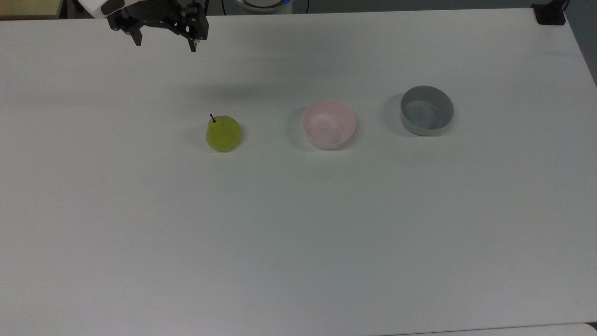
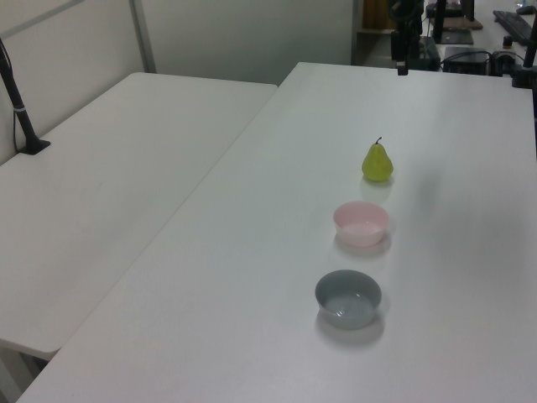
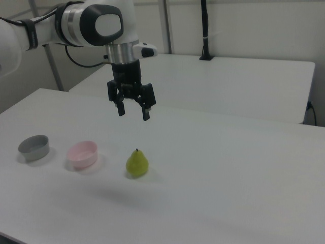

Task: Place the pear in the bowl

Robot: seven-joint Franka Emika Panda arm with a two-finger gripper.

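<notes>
A yellow-green pear with a short dark stem stands upright on the white table. To the top view's right of it sits the pale pink bowl, with nothing inside. My gripper hangs open in the air, well above the table and toward the far edge in the top view, up and left of the pear. Nothing is between its fingers. In the left view its black fingers show at the top.
A grey bowl of similar size sits beyond the pink one, at the end of the row. A second white table adjoins this one. A black post is clamped at the far corner.
</notes>
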